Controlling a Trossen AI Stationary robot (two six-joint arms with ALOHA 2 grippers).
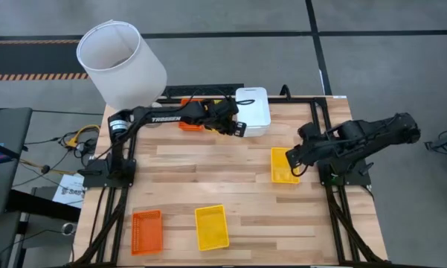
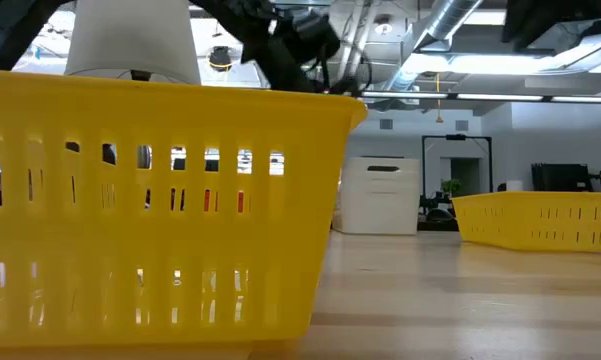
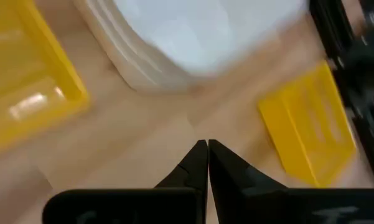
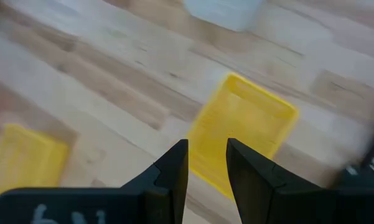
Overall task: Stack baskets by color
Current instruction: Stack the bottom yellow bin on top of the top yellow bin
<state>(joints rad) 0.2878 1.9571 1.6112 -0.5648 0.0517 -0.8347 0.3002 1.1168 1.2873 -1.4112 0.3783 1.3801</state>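
A stack of white baskets (image 1: pixel 253 110) stands at the table's far edge. My left gripper (image 3: pixel 208 146) is shut and empty, hovering just on its near-left side (image 1: pixel 240 129). An orange basket (image 1: pixel 190 124) lies partly under that arm. My right gripper (image 4: pixel 207 146) hangs open, with a narrow gap, above a yellow basket (image 1: pixel 284 165) on the right, touching nothing. A second yellow basket (image 1: pixel 211 227) and a second orange basket (image 1: pixel 146 231) rest flat near the front edge. Another yellow basket (image 3: pixel 25 81) shows at the edge of the left wrist view.
A big white lampshade (image 1: pixel 123 63) stands at the table's far left corner. The arms' dark frames (image 1: pixel 108 175) (image 1: pixel 346 175) sit at both side edges. Bare wood (image 1: pixel 208 167) lies across the middle of the table.
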